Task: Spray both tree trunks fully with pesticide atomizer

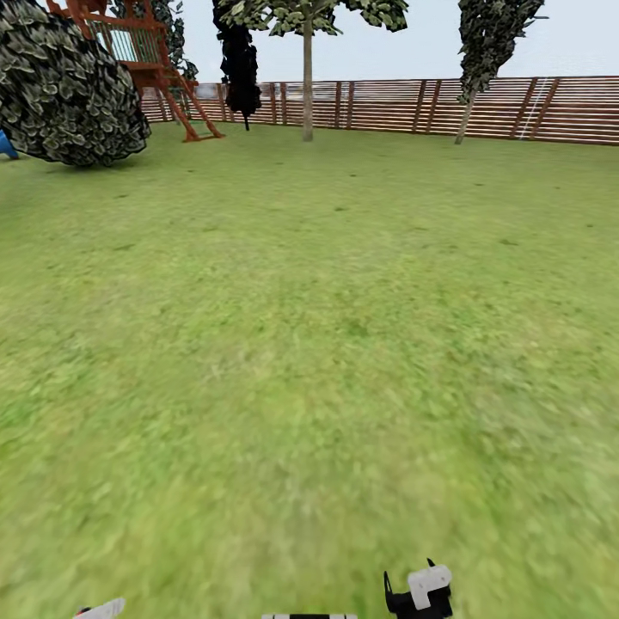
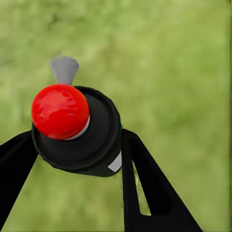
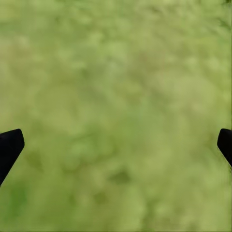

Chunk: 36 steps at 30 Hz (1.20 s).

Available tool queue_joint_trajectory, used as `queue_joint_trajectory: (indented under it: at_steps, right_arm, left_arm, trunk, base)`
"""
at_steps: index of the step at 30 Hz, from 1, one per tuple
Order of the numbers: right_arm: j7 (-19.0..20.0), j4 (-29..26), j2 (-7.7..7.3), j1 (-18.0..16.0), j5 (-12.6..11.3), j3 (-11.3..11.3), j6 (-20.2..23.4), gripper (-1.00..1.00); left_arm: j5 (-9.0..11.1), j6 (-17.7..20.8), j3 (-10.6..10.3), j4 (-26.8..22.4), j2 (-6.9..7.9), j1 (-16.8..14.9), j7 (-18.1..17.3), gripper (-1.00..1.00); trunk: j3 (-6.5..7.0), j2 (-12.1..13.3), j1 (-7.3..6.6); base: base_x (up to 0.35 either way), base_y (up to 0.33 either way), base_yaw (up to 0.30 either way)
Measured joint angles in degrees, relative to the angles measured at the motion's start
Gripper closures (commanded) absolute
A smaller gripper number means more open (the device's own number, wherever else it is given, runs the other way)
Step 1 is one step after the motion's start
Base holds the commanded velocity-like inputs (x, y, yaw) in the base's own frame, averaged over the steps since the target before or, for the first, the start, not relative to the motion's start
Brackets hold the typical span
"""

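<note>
1. Left hand (image 2: 77,145): in the left wrist view its two black fingers (image 2: 154,193) are clamped on either side of the pesticide atomizer (image 2: 79,130), a black body with a red cap and a grey nozzle. It is held off the floor (image 1: 309,361), with grass beneath. Pick-up is judged done.
2. Far left of the garden: a dark leafy bush (image 1: 69,86) and a red-brown play frame (image 1: 146,52) stand on the lawn before the fence (image 1: 413,107).
3. Centre, along the fence: a black narrow tree (image 1: 238,64), then a tree (image 1: 307,77) with a straight pale trunk. It may be one of the two targets, though at this range the bark is too small to confirm.
4. Right of that: a thin leaning stem (image 1: 467,112) under dark foliage; judged not a target.
5. Right hand (image 3: 116,145): fingertips (image 3: 9,147) wide apart, holding nothing, over grass.
6. Remaining: no specks visible on any trunk. Approach and spraying of both trunks are judged outstanding; the robot is well apart from the trees.
</note>
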Motion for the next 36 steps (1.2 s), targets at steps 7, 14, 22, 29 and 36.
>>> queue_joint_trajectory:
  at_steps: [7,14,22,29,36]
  right_arm:
    - [0.0,0.0,0.00,0.0,0.0,0.0,0.0,-1.00]
    - [0.0,0.0,0.00,0.0,0.0,0.0,0.0,-1.00]
    - [0.0,0.0,0.00,0.0,0.0,0.0,0.0,-1.00]
    - [0.0,0.0,0.00,0.0,0.0,0.0,0.0,-1.00]
    - [0.0,0.0,0.00,0.0,0.0,0.0,0.0,-1.00]
  left_arm:
    - [0.0,0.0,0.0,0.0,-0.08,0.0,0.0,1.00]
    - [0.1,0.0,0.0,0.0,0.04,0.0,0.0,1.00]
    - [0.1,0.0,0.0,0.0,0.06,0.0,0.0,1.00]
    - [0.1,-0.1,0.0,0.0,0.00,0.0,0.0,1.00]
    - [0.1,0.0,0.0,0.0,0.05,0.0,0.0,1.00]
  trunk:
    - [0.00,0.0,0.00]
    - [0.00,0.0,0.00]
    - [0.00,0.0,0.00]
    - [0.00,0.0,0.00]
    - [0.00,0.0,0.00]
  base:
    - [0.340,0.000,0.000]
    - [0.340,0.000,0.000]
    - [0.340,0.000,0.000]
    - [0.340,0.000,0.000]
    - [0.340,0.000,0.000]
